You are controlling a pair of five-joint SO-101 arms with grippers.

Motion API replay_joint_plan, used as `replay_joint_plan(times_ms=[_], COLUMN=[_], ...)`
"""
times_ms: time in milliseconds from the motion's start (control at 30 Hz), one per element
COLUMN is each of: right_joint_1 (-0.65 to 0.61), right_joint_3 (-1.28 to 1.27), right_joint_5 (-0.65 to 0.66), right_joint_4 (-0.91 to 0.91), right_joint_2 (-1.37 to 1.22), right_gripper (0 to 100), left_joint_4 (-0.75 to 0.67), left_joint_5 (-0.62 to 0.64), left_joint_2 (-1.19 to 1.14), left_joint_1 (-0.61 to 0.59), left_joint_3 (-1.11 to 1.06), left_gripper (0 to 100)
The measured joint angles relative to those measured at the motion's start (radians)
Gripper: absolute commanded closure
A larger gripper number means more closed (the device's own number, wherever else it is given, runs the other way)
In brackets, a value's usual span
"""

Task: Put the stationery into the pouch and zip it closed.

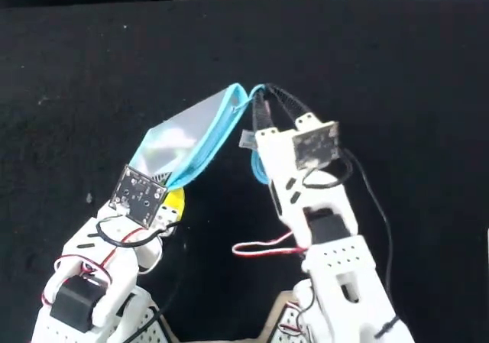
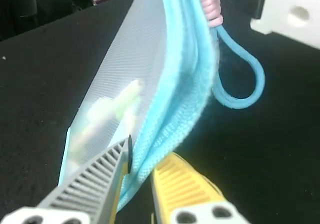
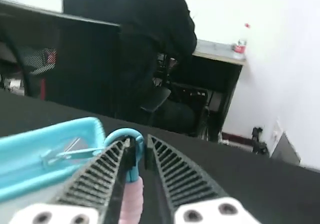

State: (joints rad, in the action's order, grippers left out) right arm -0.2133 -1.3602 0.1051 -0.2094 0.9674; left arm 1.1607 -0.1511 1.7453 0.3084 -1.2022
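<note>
A translucent pouch (image 1: 179, 140) with a light blue zipper edge is held up off the black table between both arms. My left gripper (image 1: 174, 194) is shut on the pouch's near end; in its wrist view the grey and yellow fingers (image 2: 175, 184) pinch the blue edge (image 2: 175, 99). Pale green and white stationery (image 2: 117, 107) shows through the pouch wall. At the far end, my right gripper (image 1: 256, 106) is shut on the pink zipper pull (image 3: 131, 204), just past the pouch's blue corner (image 3: 45, 149). A blue cord loop (image 2: 245, 94) hangs from the pull.
Black cloth covers the table (image 1: 382, 68) on all sides of the arms. The right arm's red and white cable (image 1: 263, 247) loops between the two arms. A dark chair and desk (image 3: 165, 94) stand beyond the table's far edge.
</note>
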Motion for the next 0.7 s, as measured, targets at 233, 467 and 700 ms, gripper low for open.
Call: replay_joint_plan(times_ms=[233, 467, 700], right_joint_1=[0.055, 0.072, 0.072], right_joint_3=[0.034, 0.123, 0.144], right_joint_5=[-0.034, -0.035, -0.037], right_joint_4=[-0.101, -0.150, -0.184], right_joint_2=[-0.143, -0.361, -0.459], right_gripper=[98.7, 98.7, 98.7], left_joint_4=[-0.003, -0.005, -0.005], left_joint_5=[0.000, 0.000, 0.000], left_joint_2=[-0.003, -0.008, -0.014], left_joint_1=[0.000, 0.002, 0.002], left_joint_3=[0.000, 0.000, 0.000], left_gripper=[97, 97, 97])
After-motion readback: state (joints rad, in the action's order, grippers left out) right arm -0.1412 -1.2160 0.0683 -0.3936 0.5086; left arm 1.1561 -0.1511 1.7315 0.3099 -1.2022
